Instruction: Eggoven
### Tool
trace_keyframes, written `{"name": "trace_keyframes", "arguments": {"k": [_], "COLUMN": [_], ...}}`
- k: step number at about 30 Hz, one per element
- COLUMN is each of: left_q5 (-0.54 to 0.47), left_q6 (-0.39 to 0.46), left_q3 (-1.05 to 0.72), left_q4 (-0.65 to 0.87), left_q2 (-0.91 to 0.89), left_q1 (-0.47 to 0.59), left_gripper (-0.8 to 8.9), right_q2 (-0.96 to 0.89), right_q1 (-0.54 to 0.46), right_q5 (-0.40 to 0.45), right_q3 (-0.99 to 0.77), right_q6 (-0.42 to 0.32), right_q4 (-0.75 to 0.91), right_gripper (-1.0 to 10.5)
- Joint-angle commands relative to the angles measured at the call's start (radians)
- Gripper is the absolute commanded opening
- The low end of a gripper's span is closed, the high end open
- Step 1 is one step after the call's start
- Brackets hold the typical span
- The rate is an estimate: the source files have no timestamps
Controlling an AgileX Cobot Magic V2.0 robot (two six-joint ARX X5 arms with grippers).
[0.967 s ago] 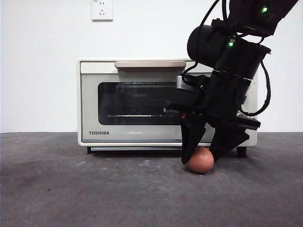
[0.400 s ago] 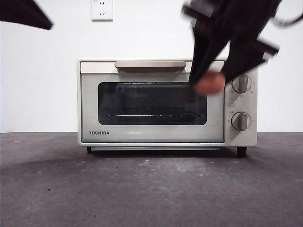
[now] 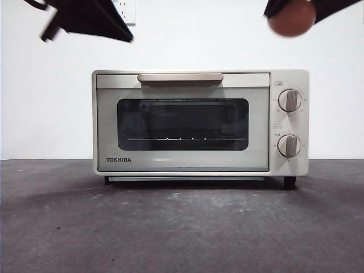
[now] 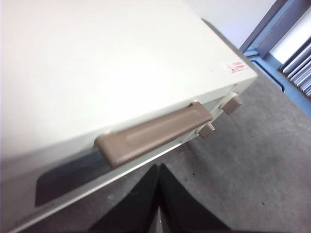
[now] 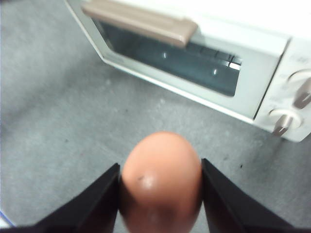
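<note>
The small reddish-brown egg (image 5: 161, 177) looks smooth with faint sheen; the cream boxy metal toaster oven (image 3: 182, 162) has glossy dark glass; the grey tabletop (image 3: 170, 227) is matt, rough.

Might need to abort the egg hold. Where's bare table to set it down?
The dark table in front of the toaster oven is bare right across. Crowded overhead: the right end effector holds the egg above the knobs; the left end effector hovers near the handle.
</note>
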Motion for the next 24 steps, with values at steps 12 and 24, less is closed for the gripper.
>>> {"name": "trace_keyframes", "arguments": {"k": [12,24], "left_q5": [-0.058,-0.118], "left_q6": [0.053,0.082], "left_q3": [0.203,0.206], "left_q4": [0.011,-0.007], "left_q2": [0.264,0.314], "left_q1": [-0.068,-0.108], "left_gripper": [0.07,0.07], "right_q2": [-0.109,-0.116], "right_q1": [0.008,0.008], "right_q5": [0.024,0.027], "right_q3": [0.011,0.011], "right_q6": [-0.017,-0.02], "right_q4": [-0.029,-0.045], "right_gripper": [0.0,0.0]}}
